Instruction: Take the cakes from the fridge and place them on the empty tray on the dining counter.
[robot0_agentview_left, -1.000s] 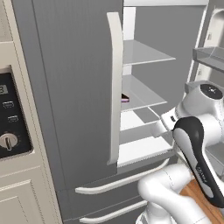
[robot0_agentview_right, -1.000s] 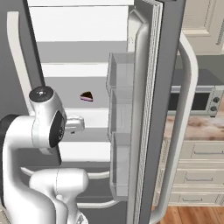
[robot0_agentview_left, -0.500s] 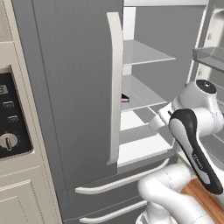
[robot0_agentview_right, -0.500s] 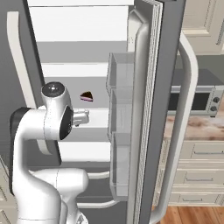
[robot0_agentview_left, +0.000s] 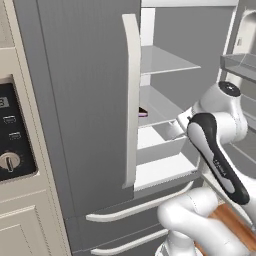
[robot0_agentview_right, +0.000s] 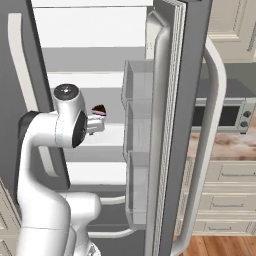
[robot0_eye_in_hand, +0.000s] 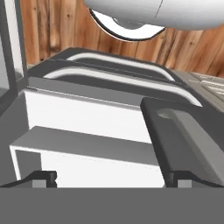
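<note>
The chocolate cake wedge (robot0_agentview_right: 99, 110) sits on the fridge (robot0_agentview_left: 90, 100) shelf, just beyond the gripper (robot0_eye_in_hand: 109, 177) (jaws spread wide); it should level the hand, then straddle the wedge squarely.

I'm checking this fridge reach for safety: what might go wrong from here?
1. The arm's elbow sits between the closed left door and the open right door; a swing might knock either.
2. The chocolate cake wedge is small on its glass shelf; the open gripper could nudge it rather than grasp it.
</note>
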